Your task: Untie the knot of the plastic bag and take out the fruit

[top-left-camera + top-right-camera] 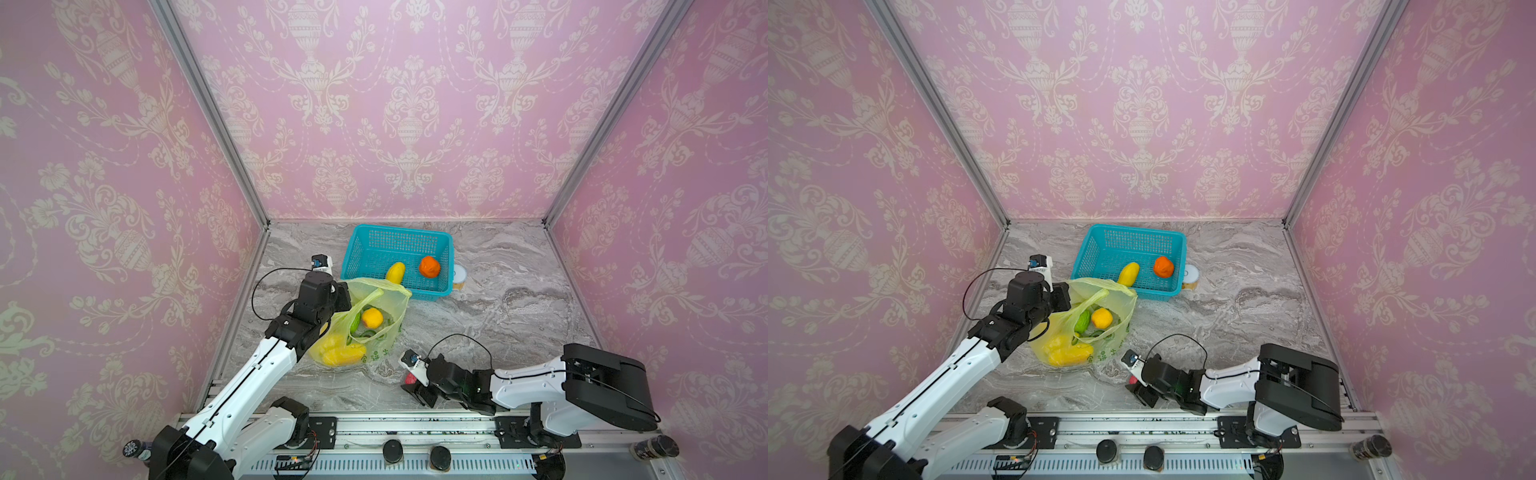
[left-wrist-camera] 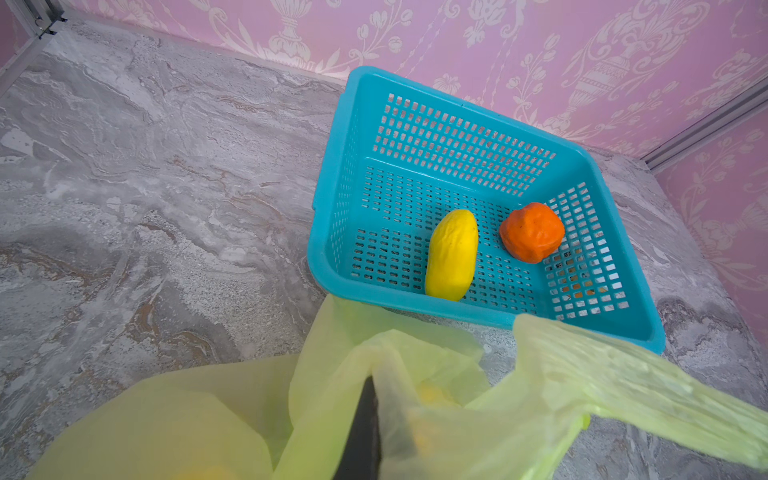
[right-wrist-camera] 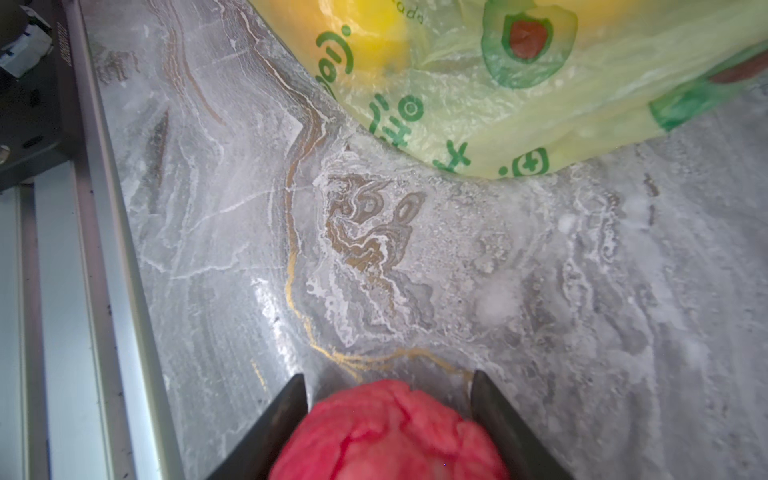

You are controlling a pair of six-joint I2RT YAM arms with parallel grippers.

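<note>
Because the plastic bag [image 1: 395, 301] looks like thin, limp, slippery film, slumped on the worktop [image 1: 519, 316] just before the teal basket [image 1: 399, 245], the left jaws clench its raised rim. Right jaws flank the bumpy, probably squashy pink-red fruit [image 3: 386, 432] near the bag; whether they grip it I cannot tell. The green print [image 3: 399, 120] shows avocados and characters I cannot read.

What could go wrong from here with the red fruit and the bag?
1. The right gripper flanks the pink-red fruit only near its fingertips. The bumpy, rounded fruit might squirt out and roll toward the front rail.
2. The left gripper pinches just thin film of the plastic bag, with a yellow-orange fruit and others inside. A pull could tear the film or let the mouth slump shut.
</note>
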